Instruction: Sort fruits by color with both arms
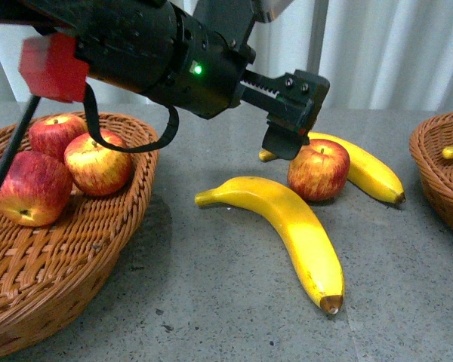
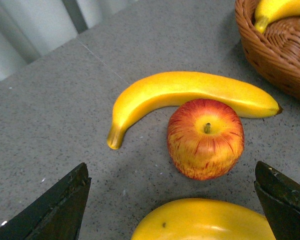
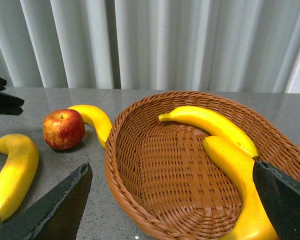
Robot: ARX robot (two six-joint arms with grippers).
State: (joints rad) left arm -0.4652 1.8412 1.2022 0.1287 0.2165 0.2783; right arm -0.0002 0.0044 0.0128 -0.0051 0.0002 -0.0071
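Your left gripper (image 2: 171, 167) hangs just above the loose apple (image 2: 206, 138). Its fingers (image 2: 55, 210) are spread wide, one to each side, and they have hold of nothing. In the left wrist view the apple stands upright on the grey table (image 1: 211, 302), stem up, in the gap between the two fingers but a little ahead of them.

The apple sits right against the far banana (image 1: 370, 170), which curves behind it. The near banana (image 1: 287, 226) lies just in front of it, closer to you, with its brown tip pointing your way. All three rest on the open table between the two baskets.

The left basket (image 1: 30, 286) holds three apples (image 1: 98, 162), bunched together towards its back.

Your right gripper (image 3: 171, 167) hovers over the right basket (image 3: 140, 210). Its own fingers (image 3: 65, 205) are also wide apart and empty. Two bananas (image 3: 210, 122) lie inside that basket, side by side along one wall. From this wrist view you can see the loose apple and both table bananas just beyond the basket's rim, with a pale curtain (image 3: 190, 45) behind.
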